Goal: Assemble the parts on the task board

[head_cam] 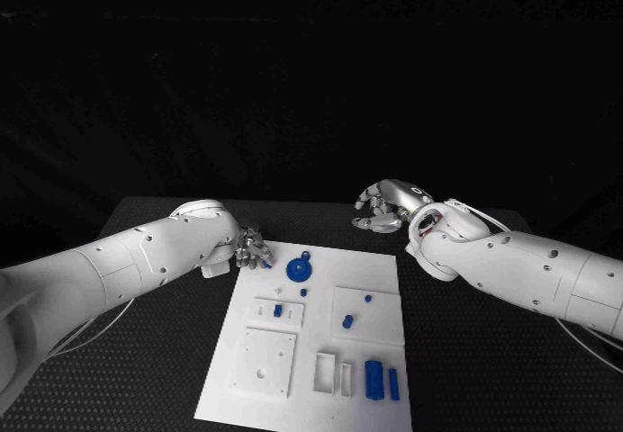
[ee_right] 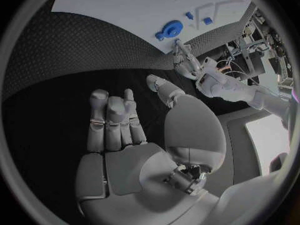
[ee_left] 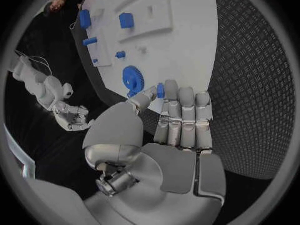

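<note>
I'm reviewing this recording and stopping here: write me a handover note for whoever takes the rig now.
Left hand pinches a small blue part at the board's far left corner, beside the blue gear.
Right hand is empty, fingers curled, beyond the board's far edge.
Other blue parts lie loose on the board.
Done: one part picked up.
Left: seat it, then the rest.

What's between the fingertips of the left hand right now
The left hand pinches a small blue part between thumb and finger, just inside the task board edge near the blue gear. The part's lower end shows beyond the fingertips.
</note>
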You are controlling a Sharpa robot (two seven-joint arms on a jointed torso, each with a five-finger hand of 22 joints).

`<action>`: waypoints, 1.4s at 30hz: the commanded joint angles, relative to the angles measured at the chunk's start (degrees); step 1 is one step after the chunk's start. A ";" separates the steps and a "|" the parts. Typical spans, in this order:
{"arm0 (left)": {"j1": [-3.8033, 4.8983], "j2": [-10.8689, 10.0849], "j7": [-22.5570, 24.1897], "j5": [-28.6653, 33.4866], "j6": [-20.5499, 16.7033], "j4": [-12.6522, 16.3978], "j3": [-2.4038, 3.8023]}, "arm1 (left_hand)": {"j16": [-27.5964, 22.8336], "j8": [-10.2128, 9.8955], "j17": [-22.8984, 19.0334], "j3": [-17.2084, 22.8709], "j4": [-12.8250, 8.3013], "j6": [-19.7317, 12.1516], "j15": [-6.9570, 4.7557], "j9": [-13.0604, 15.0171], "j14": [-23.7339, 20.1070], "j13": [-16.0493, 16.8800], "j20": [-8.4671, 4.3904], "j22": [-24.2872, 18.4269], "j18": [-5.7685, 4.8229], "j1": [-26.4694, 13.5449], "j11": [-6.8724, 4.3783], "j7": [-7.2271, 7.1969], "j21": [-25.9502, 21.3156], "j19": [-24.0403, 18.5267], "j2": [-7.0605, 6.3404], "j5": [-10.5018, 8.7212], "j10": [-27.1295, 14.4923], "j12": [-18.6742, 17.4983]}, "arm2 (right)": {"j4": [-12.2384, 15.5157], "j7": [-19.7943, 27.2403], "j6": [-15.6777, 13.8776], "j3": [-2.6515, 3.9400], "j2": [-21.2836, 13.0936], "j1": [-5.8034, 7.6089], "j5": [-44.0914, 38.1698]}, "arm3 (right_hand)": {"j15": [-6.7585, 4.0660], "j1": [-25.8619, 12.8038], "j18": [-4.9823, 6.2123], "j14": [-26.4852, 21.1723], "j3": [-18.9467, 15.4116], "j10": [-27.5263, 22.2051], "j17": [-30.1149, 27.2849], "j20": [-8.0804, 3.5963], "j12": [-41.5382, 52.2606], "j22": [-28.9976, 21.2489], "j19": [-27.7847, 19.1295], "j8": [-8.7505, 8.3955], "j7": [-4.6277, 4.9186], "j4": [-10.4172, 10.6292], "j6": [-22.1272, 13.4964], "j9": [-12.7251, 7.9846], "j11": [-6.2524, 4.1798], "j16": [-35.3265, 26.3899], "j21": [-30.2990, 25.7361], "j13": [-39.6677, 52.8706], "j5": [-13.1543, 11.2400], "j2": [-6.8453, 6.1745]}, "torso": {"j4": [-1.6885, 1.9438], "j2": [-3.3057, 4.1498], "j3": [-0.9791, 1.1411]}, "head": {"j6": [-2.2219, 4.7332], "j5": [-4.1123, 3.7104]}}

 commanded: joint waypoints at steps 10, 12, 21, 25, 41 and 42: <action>0.61 -6.15 -0.20 5.18 -5.08 8.64 0.20 | 1.07 0.90 0.06 0.45 -1.71 1.80 -0.58 -0.17 1.73 -0.20 -4.99 1.06 -0.21 -0.58 -0.89 -0.43 0.56 1.42 1.02 0.75 2.50 0.64 | 0.00 0.40 0.60 0.02 -0.57 -0.01 -0.23 | 0.18 -0.28 2.52 0.12 -0.19 -0.31 -0.03 0.04 0.39 0.10 0.17 -0.17 0.47 -0.19 0.06 -0.08 -0.05 -0.39 -0.39 -0.09 -0.28 0.20 | 0.22 -0.14 0.04 | -0.12 0.01; 0.91 -7.82 -0.46 5.38 -7.55 11.52 0.18 | 1.46 1.09 0.12 0.58 -2.05 2.32 -0.85 -0.27 2.30 -0.21 -5.18 1.10 -0.12 -0.96 -1.10 -0.64 0.87 1.93 0.83 1.58 3.24 0.80 | 0.00 0.41 0.63 0.02 -0.66 -0.01 -0.17 | 0.18 -0.30 2.52 0.12 -0.20 -0.31 -0.03 0.04 0.39 0.10 0.17 -0.17 0.47 -0.18 0.06 -0.08 -0.05 -0.40 -0.39 -0.09 -0.27 0.19 | 0.22 -0.13 0.04 | -0.07 0.10; 1.66 -14.09 -2.81 -0.44 -10.43 23.10 0.08 | 4.61 1.84 0.98 1.16 -5.02 4.92 -2.92 -0.90 5.78 0.75 -6.74 1.21 0.45 -2.92 -2.34 -1.77 3.82 5.07 -0.18 9.48 7.26 2.92 | 0.02 0.44 0.71 0.02 -0.95 -0.01 -0.04 | 0.19 -0.34 2.52 0.11 -0.22 -0.33 -0.03 0.05 0.39 0.10 0.16 -0.17 0.47 -0.17 0.06 -0.08 -0.05 -0.40 -0.41 -0.11 -0.22 0.15 | 0.21 -0.13 0.02 | -0.13 0.36; 1.65 -15.57 -3.99 -2.72 -10.85 26.42 -0.19 | 5.64 2.19 1.19 1.31 -5.46 5.95 -3.62 -1.07 6.85 1.22 -7.29 1.21 0.62 -3.68 -2.76 -2.18 4.91 6.07 -0.37 10.65 8.49 3.78 | 0.03 0.46 0.84 0.02 -0.99 -0.01 0.02 | 0.19 -0.35 2.52 0.10 -0.23 -0.34 -0.03 0.05 0.39 0.10 0.15 -0.17 0.47 -0.17 0.05 -0.08 -0.05 -0.41 -0.41 -0.11 -0.20 0.15 | 0.21 -0.15 -0.02 | -0.30 0.59; 1.58 -18.98 -7.30 -9.06 -12.37 33.80 -4.70 | 9.85 4.06 2.25 1.79 -4.74 8.31 -5.95 -0.92 8.78 4.58 -8.81 1.24 1.14 -5.18 -4.05 -3.43 8.60 7.93 -0.79 12.02 9.84 8.91 | 0.21 0.51 1.03 0.02 -1.21 -0.02 0.03 | 0.20 -0.37 2.52 0.08 -0.24 -0.36 -0.03 0.06 0.40 0.10 0.12 -0.18 0.48 -0.18 0.03 -0.09 -0.04 -0.42 -0.43 -0.14 -0.12 0.14 | 0.21 -0.10 0.02 | -1.17 0.92; 1.56 -19.02 -7.40 -9.00 -12.45 33.81 -5.00 | 10.15 4.29 2.32 1.77 -4.61 8.48 -6.01 -0.85 8.90 4.79 -8.87 1.23 1.15 -5.37 -4.14 -3.53 8.80 7.97 -0.74 12.07 9.95 9.25 | 0.15 0.52 1.04 0.02 -1.19 -0.02 0.03 | 0.20 -0.37 2.52 0.08 -0.24 -0.37 -0.03 0.06 0.40 0.10 0.12 -0.18 0.48 -0.18 0.03 -0.09 -0.04 -0.42 -0.43 -0.14 -0.12 0.14 | 0.19 -0.09 0.03 | -1.22 0.97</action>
